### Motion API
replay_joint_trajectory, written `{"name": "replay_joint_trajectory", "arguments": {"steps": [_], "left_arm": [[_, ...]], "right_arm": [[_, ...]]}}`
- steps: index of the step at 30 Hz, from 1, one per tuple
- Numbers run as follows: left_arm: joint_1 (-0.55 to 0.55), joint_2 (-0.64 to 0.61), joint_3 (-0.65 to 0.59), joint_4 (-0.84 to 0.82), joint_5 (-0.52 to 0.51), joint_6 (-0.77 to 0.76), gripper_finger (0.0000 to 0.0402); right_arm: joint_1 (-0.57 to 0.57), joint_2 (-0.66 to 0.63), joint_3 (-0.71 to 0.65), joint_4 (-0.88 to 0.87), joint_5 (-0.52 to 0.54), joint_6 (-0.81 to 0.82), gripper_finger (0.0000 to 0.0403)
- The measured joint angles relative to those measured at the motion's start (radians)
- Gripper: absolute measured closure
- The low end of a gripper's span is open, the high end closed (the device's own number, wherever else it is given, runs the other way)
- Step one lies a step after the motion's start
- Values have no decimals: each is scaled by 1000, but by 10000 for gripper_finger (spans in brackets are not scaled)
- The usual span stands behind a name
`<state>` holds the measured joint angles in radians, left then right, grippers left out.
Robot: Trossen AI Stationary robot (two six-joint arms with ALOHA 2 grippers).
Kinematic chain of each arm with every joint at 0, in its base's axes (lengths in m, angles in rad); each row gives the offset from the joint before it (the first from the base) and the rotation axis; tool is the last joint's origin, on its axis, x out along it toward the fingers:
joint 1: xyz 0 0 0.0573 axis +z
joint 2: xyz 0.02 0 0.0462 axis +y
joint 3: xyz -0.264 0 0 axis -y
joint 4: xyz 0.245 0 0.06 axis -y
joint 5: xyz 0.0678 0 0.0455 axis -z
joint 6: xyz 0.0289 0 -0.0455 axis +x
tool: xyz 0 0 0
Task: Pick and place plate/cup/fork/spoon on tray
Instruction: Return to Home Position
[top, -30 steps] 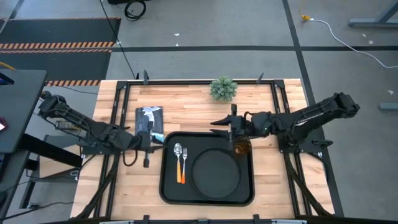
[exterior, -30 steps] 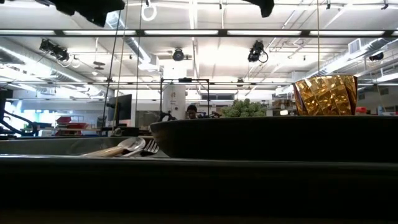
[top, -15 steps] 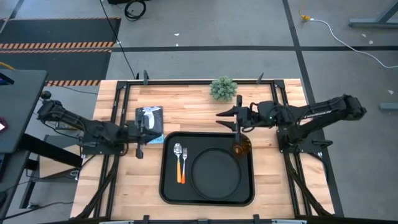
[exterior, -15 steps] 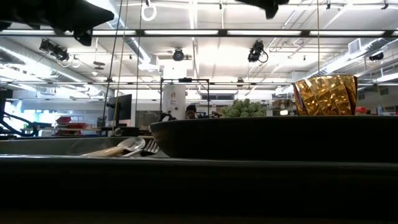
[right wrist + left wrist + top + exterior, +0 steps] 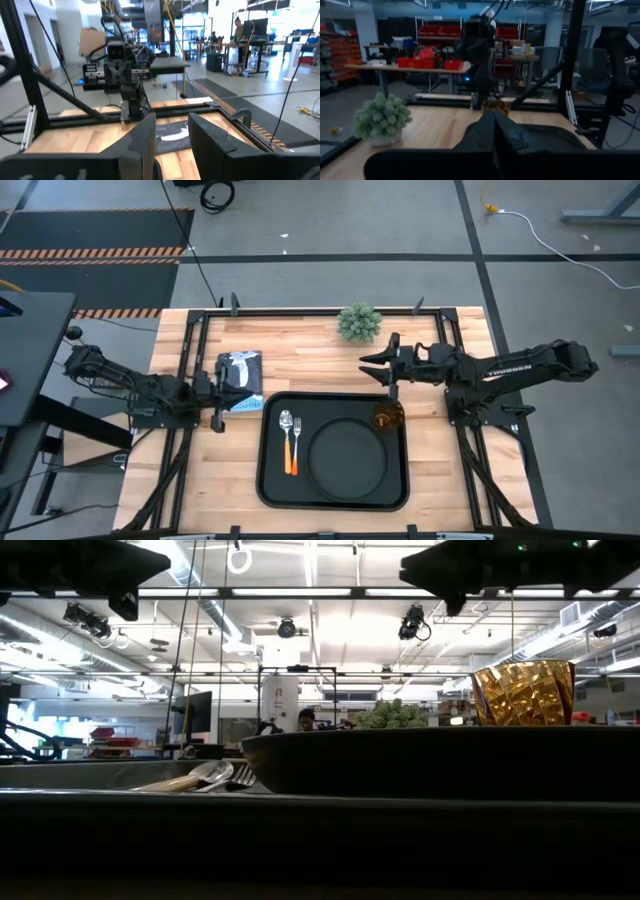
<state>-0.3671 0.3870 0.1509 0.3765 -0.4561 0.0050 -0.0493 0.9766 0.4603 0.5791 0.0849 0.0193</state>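
Your cup [image 5: 388,417] now stands free in the tray's [image 5: 270,485] far right corner, beside the plate [image 5: 346,457], with spoon [image 5: 286,424] and fork [image 5: 295,442] lying left of it; all four look placed, so the task seems finished. The right gripper [image 5: 390,366] has pulled back off the cup over bare table, arm stretched high, fingers [image 5: 145,140] narrowly apart and empty. The left gripper [image 5: 218,403] has retreated too, fingers together.

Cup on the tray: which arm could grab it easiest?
Probably the right: its open claw hangs just beyond the cup, while the left claw sits past the tray's left side.
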Motion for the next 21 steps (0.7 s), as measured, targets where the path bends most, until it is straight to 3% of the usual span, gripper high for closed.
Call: {"name": "replay_joint_trajectory", "arguments": {"steps": [10, 21], "left_arm": [[111, -115, 0, -70, 52, 59, 396], [277, -165, 0, -149, 137, 51, 396]], "right_arm": [[0, -93, -103, 152, 27, 41, 282], [0, -94, -148, 219, 27, 60, 282]]}}
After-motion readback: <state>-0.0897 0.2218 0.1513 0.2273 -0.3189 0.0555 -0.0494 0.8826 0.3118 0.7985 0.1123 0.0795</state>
